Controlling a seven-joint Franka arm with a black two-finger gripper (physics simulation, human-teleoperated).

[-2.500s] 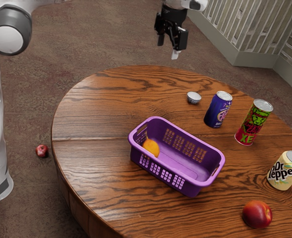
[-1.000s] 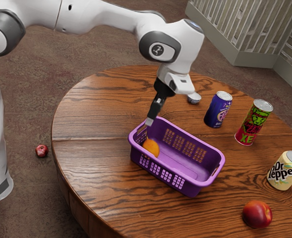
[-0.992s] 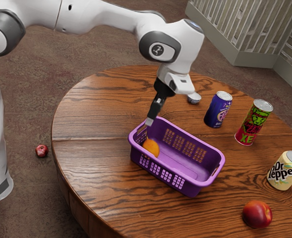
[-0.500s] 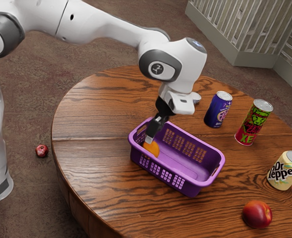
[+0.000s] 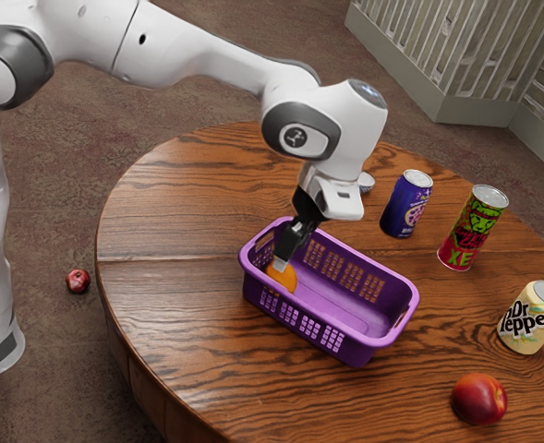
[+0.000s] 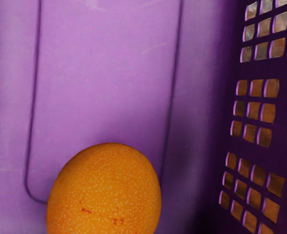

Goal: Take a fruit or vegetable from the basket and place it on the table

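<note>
One round wooden worktop [image 5: 184, 212] carries the lot, and the arm [image 5: 202, 46] reaches over it. Next comes the purple basket [image 5: 364, 353], upright, with the gripper [image 5: 280, 265] down inside at the end toward the exterior view's left. How far the gripper is open, and whether it has hold of anything, I cannot tell. Smallest is the orange fruit [image 6: 104, 190], low in the basket at that same end, right by the gripper's tip. I judge it fairly light and firm, its pebbled skin giving decent grip but bruising under a hard squeeze. Being rounded, it could roll or squirt out if pinched high; best to take it across its widest part, level, and lift straight up.
</note>
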